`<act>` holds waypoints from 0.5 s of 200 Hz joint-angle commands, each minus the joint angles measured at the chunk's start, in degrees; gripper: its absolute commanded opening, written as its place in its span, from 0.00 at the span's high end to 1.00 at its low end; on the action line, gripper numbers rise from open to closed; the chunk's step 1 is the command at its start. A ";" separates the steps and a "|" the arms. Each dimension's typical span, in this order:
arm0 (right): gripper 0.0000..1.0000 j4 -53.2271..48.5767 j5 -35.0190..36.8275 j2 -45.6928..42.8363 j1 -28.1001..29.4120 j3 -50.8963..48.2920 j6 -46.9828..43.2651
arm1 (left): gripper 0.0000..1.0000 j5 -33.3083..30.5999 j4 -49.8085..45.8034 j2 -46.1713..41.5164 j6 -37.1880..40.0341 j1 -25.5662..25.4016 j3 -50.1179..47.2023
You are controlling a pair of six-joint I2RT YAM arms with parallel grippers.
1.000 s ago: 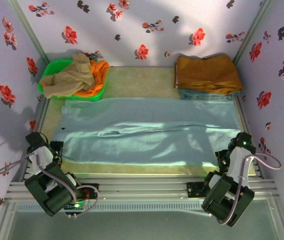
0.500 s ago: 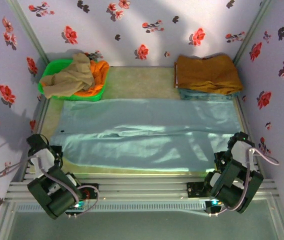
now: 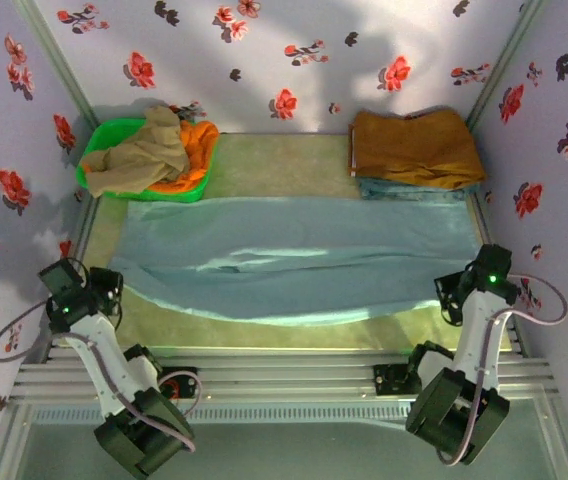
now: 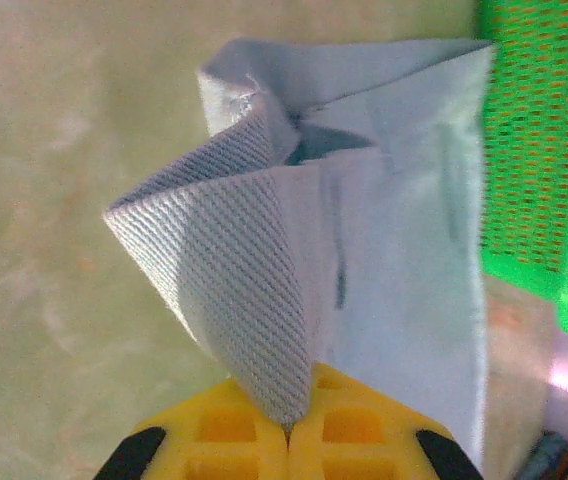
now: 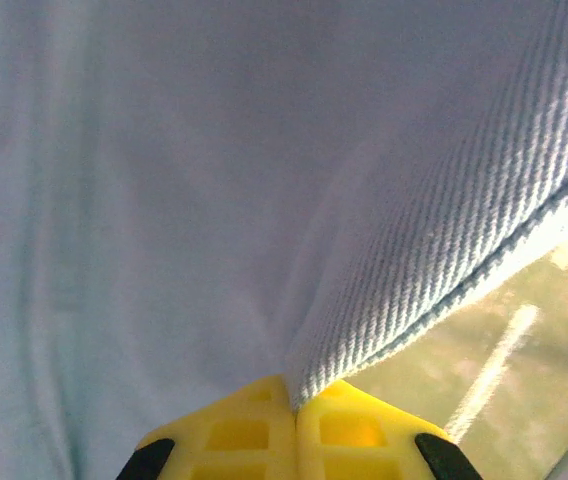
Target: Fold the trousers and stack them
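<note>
The trousers (image 3: 304, 255) lie spread across the worktop (image 3: 274, 160), their near edge lifted at each end, with the left tool (image 4: 286, 428) and right tool (image 5: 294, 405) both clamped on the cloth.

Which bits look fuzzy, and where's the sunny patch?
Left wrist view: the trousers look sharp, the table behind fuzzy. Right wrist view: cloth far from the right end effector blurs smooth. Top view: bright patches fall on the back wall.
</note>
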 commanded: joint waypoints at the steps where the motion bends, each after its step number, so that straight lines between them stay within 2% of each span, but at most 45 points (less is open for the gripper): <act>1: 1.00 0.91 -2.37 0.16 1.94 5.39 -2.03 | 1.00 1.62 -3.20 1.23 -0.34 -0.23 5.84; 35: 1.00 7.80 -4.47 9.00 3.87 12.95 -1.72 | 1.00 1.24 2.13 12.18 -1.90 -1.27 15.92; 47: 1.00 9.33 -5.29 14.98 5.35 16.93 -2.72 | 1.00 -0.39 2.98 17.52 -1.19 -3.37 20.66; 64: 1.00 12.90 -8.09 24.44 6.80 21.91 -3.26 | 1.00 -6.06 3.46 23.85 -1.24 -8.39 26.87; 100: 1.00 20.21 -6.50 38.91 9.21 28.79 -1.75 | 1.00 -11.30 6.22 36.25 -2.09 -13.41 35.94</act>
